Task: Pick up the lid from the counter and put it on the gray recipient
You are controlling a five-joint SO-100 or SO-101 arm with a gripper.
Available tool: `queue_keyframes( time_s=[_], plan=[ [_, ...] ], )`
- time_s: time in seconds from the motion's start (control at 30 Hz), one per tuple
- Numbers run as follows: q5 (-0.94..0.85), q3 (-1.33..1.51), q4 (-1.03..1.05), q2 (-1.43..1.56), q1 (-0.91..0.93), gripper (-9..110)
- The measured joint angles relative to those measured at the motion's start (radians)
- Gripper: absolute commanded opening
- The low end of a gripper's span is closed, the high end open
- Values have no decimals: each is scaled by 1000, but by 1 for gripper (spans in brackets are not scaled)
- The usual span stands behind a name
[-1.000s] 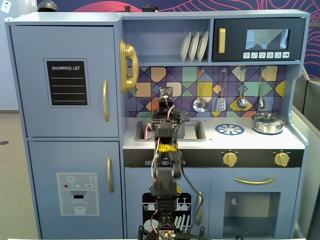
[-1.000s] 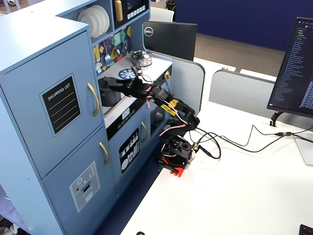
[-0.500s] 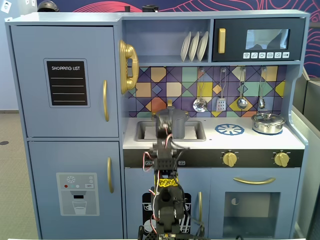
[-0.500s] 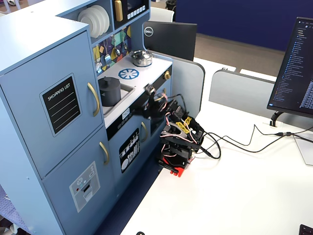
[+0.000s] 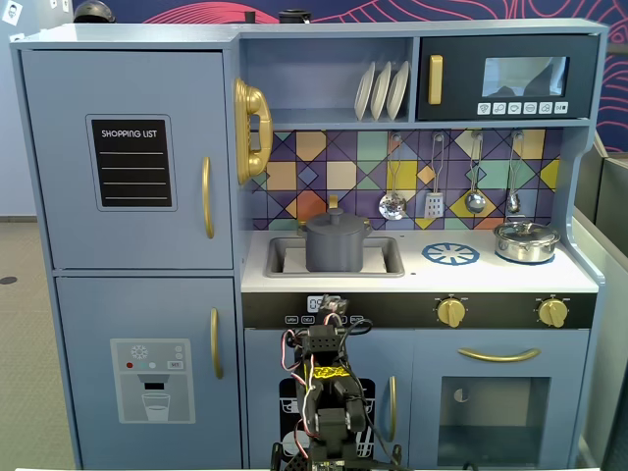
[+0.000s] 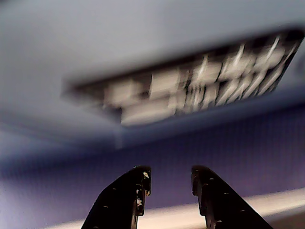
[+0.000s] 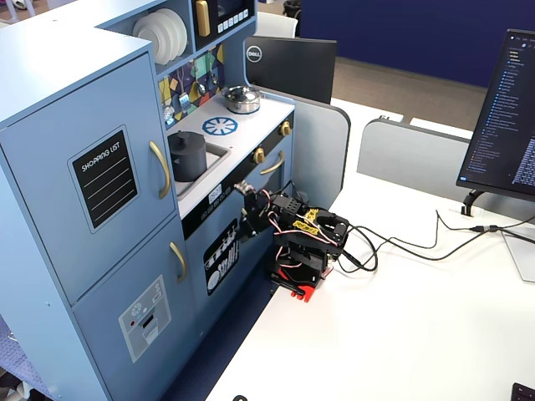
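Observation:
The gray recipient [image 5: 337,250] stands in the sink of the toy kitchen; it also shows in the other fixed view [image 7: 187,157]. The dark-gray lid [image 5: 337,221] with its small knob sits on top of it. My gripper [image 6: 169,174] is open and empty, its black jaws a clear gap apart. The wrist view is blurred and shows only a blue front and a dark panel. In both fixed views the arm is folded low in front of the kitchen, with the gripper [image 5: 329,304] [image 7: 245,192] at the black control strip, below and in front of the pot.
A shiny steel pot [image 5: 526,240] with its own lid stands at the counter's right, next to the blue-and-white burner print [image 5: 450,254]. Gold knobs [image 5: 451,312] line the strip. Cables [image 7: 393,244] trail over the white table; a monitor [image 7: 501,117] stands at right.

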Motion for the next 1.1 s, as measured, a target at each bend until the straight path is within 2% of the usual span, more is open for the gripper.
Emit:
queue_keyframes(
  time_s=[0.17, 0.23, 0.43, 1.1],
  plan=[
    [-77, 0, 241, 2, 8, 3],
    [-144, -8, 273, 6, -2, 4],
    [-222, -8, 281, 6, 18, 6],
    [-222, -8, 282, 6, 71, 8]
  ],
)
